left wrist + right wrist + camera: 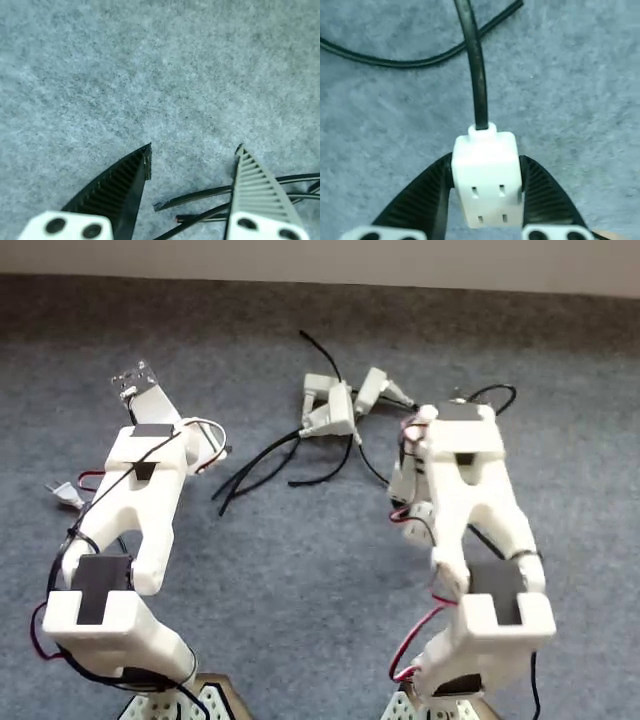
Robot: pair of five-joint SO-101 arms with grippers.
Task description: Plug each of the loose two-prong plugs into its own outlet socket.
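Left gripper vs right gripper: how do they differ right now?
The left gripper is open and holds nothing; the right gripper is shut on a white outlet block. The left gripper hangs over carpet near loose cable ends; the right gripper's block trails a black cord. Both have ribbed fingers and face the grey carpet.

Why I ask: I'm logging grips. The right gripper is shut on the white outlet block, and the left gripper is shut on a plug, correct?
Not quite: the left wrist view shows the left gripper open over grey carpet, holding nothing. The right gripper is shut on the white outlet block.
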